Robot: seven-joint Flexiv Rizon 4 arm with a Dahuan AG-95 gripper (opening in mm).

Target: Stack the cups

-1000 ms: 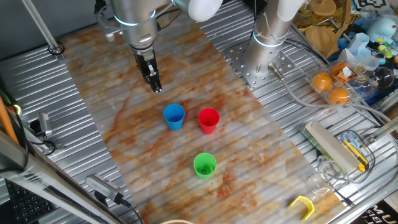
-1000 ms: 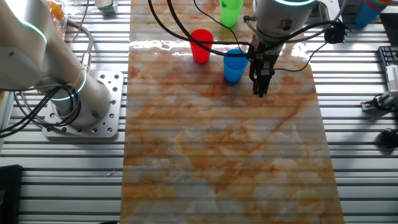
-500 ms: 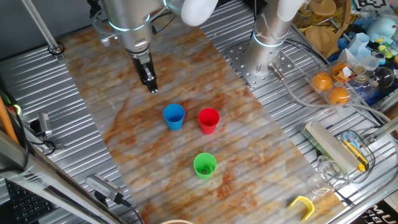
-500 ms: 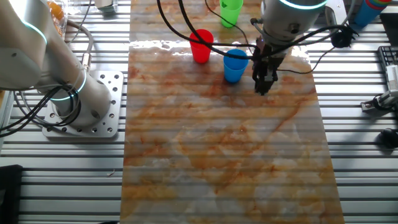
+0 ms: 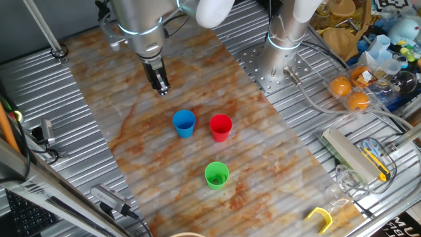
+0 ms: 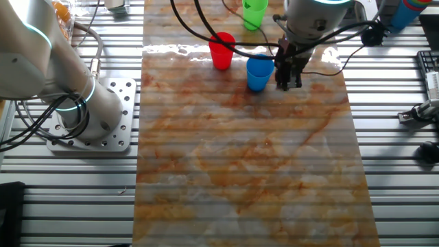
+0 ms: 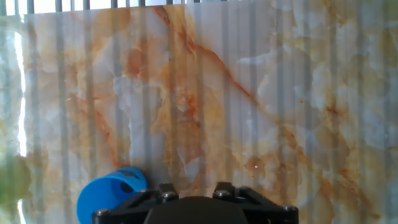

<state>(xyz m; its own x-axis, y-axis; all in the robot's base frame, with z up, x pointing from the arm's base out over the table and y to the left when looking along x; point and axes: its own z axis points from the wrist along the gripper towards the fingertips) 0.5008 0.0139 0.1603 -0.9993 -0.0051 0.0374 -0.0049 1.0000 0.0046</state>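
Three small cups stand upright and apart on the marbled mat: blue (image 5: 184, 123), red (image 5: 220, 127) and green (image 5: 216, 175). In the other fixed view the blue cup (image 6: 259, 73) is in the middle, the red cup (image 6: 222, 51) to its left and the green cup (image 6: 254, 12) at the top edge. My gripper (image 5: 162, 91) hangs over the mat just beside the blue cup, not touching it. Its fingers look closed together and hold nothing (image 6: 288, 84). The hand view shows the blue cup (image 7: 111, 194) at lower left and the hand's black fingertips at the bottom edge.
A second arm's base (image 5: 279, 62) stands on a metal plate right of the mat. Clutter lies at the right: oranges (image 5: 348, 92), clear cups (image 5: 342, 184), a yellow tool (image 5: 375, 161). Cables (image 6: 199, 27) trail over the mat's far end near the red cup.
My gripper has shifted slightly over the mat and now sits closer beside the blue cup in the other fixed view. The three cups have not moved.
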